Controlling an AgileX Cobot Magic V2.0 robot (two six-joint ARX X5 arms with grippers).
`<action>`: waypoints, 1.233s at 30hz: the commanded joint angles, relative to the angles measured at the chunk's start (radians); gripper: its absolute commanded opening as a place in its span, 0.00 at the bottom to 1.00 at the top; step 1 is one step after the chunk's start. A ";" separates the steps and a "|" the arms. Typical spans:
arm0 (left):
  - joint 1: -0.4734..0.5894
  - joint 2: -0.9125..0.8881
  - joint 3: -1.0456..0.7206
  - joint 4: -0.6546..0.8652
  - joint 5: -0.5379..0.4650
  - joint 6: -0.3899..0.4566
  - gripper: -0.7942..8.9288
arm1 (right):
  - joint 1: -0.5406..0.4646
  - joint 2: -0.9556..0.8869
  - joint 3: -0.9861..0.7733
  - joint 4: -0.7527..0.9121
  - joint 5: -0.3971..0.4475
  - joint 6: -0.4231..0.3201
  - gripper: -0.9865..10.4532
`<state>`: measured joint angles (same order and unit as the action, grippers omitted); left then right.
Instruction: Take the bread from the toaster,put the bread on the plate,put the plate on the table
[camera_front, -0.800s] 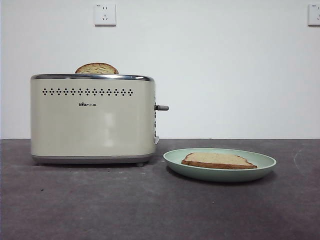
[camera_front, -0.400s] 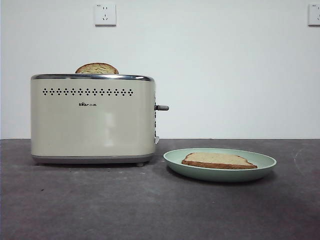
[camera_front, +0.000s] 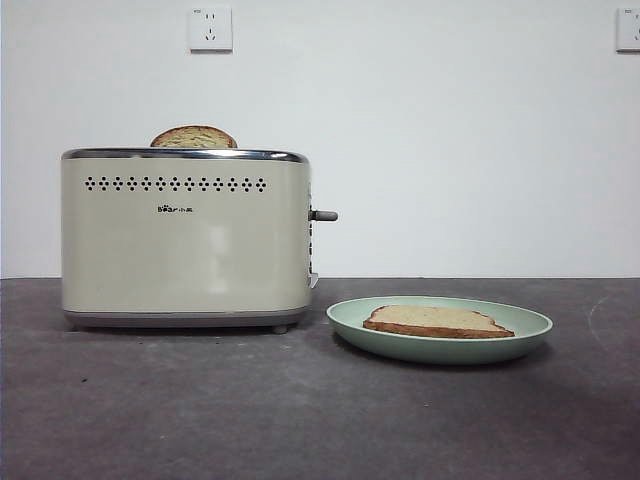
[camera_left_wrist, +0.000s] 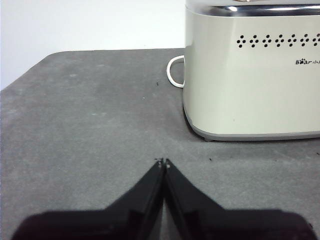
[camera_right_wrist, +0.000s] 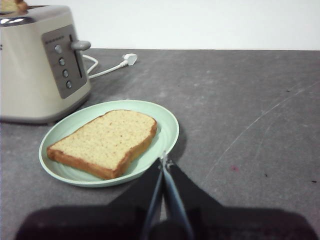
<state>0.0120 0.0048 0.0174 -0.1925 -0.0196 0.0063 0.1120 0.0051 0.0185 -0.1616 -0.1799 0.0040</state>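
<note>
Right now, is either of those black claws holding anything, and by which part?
Nothing is held. The left gripper is shut on nothing beside the toaster; the right gripper is shut empty near the plate.

Cream toaster (camera_front: 185, 240) with dark diamond holes, mint-green plate (camera_front: 530, 325), grey-brown table (camera_front: 250, 410)

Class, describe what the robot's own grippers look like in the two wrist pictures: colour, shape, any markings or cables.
Left gripper and right gripper look alike: two matte black jaws, broad at the base, tapering to a thin point. No markings or cables show on them; the right one's inner edges look greyish.
</note>
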 joint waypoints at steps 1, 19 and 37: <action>0.003 -0.003 -0.013 0.008 -0.003 -0.007 0.08 | 0.000 -0.003 -0.014 -0.008 0.015 0.016 0.09; 0.003 -0.003 -0.013 0.008 -0.003 -0.007 0.08 | 0.000 -0.003 -0.014 -0.005 0.026 0.032 0.09; 0.003 -0.003 -0.013 0.008 -0.003 -0.007 0.08 | 0.000 -0.003 -0.013 -0.005 0.026 0.032 0.09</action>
<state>0.0120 0.0048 0.0174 -0.1925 -0.0196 0.0063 0.1120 0.0040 0.0185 -0.1627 -0.1562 0.0273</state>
